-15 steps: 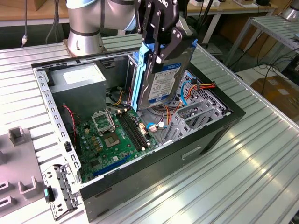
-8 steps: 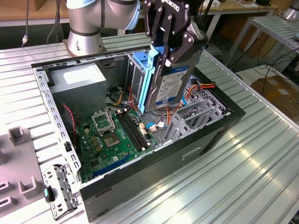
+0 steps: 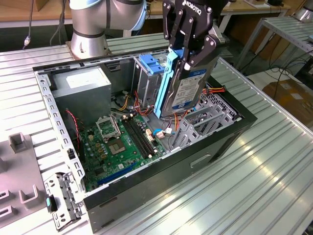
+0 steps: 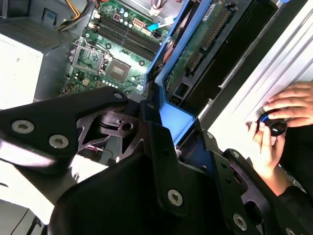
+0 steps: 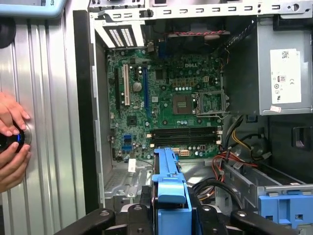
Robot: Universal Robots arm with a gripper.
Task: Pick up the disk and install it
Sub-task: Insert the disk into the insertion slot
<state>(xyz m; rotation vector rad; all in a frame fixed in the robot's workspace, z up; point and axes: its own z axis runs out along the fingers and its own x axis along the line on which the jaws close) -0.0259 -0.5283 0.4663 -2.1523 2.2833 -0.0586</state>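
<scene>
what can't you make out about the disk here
- Exterior view: the label print on the disk, too small.
- Exterior view: what lies beneath it, hidden by the disk and gripper.
- First wrist view: the object under the person's hand, covered and cut by the edge.

An open computer case [image 3: 146, 183] lies on the ribbed metal counter [image 3: 254, 196]. Inside, a green motherboard [image 3: 117, 142] sits beside a grey power-supply box [image 3: 80, 90] (white sticker on top). A blue handle [image 3: 149, 63] tops the metal drive cage [image 3: 142, 85], and coloured cables [image 3: 128, 104] run nearby.
</scene>
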